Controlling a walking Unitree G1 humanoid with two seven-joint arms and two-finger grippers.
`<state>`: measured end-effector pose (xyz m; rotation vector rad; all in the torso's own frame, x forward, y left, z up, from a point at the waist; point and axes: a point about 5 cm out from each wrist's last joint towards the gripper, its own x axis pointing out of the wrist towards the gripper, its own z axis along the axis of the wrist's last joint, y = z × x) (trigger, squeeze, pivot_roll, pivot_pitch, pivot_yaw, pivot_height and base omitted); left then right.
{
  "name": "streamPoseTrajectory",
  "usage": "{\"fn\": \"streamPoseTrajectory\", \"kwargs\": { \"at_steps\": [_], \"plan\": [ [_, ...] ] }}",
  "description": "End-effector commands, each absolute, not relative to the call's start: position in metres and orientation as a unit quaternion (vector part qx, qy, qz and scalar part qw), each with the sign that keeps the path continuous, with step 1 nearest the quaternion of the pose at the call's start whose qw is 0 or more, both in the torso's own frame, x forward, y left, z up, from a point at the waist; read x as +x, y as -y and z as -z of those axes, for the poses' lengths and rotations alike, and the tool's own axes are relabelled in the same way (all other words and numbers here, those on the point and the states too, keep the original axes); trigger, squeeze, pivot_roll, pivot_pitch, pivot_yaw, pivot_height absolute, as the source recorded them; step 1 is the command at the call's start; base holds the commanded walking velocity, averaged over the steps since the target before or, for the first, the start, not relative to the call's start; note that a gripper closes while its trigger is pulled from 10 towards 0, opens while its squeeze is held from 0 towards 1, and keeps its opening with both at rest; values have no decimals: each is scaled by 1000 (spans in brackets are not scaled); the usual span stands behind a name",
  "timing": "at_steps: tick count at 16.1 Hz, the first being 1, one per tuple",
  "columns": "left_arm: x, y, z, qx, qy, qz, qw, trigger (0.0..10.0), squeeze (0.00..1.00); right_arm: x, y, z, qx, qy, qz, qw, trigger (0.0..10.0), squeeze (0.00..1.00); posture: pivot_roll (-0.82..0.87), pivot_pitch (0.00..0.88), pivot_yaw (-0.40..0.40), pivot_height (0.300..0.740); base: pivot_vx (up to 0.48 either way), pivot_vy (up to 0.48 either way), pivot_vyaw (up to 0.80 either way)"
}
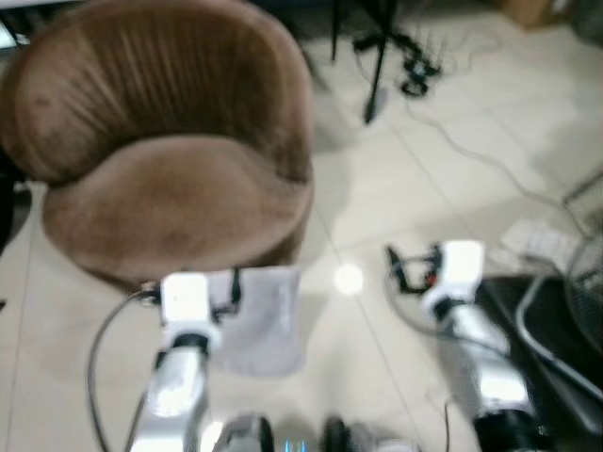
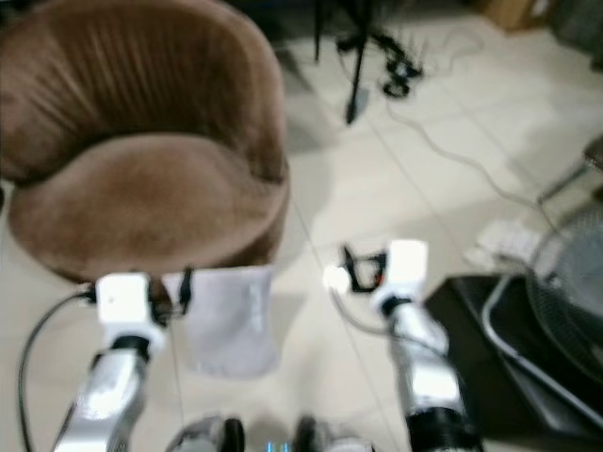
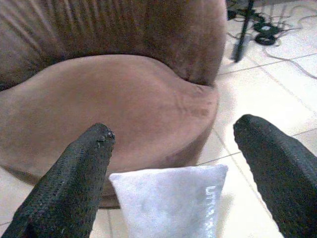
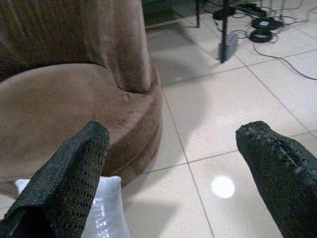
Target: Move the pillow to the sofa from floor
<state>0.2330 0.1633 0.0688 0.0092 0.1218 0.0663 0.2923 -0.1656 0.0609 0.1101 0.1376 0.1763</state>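
A white pillow [image 1: 265, 321] stands on the tiled floor, leaning against the front of the round brown sofa [image 1: 179, 188]. My left gripper [image 3: 176, 130] hovers just above and in front of the pillow [image 3: 168, 203], open, with nothing between its black fingers [image 3: 74, 183]. My right gripper [image 4: 177, 130] is held out over bare tile to the right of the pillow [image 4: 106, 213], also open and empty. The sofa seat [image 3: 99, 109] holds nothing.
A black stand [image 1: 380, 56] with coiled cables sits on the floor behind the sofa to the right. A grey cable [image 1: 471, 155] runs across the tiles toward the right. A black base and a fan's wire guard [image 1: 565, 320] stand close on my right.
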Motion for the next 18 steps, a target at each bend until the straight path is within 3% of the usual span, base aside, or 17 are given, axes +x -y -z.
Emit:
{"fn": "streamPoseTrajectory", "kwargs": {
  "at_steps": [1,4,18],
  "plan": [
    [231,-163,-68,0,-65,-33,997,10000,0,289,172,-59,53,-71,-81,993,10000,0,13,163,8,740,0,480,0],
    [229,-164,-67,2,-66,-35,997,10000,0,288,173,-57,54,-72,-80,993,10000,0,14,149,9,740,0,480,0],
    [235,-162,-66,27,-71,-20,997,10000,0,293,172,-56,62,-75,-74,992,10000,0,18,146,5,740,0,40,0]
  ]
}}
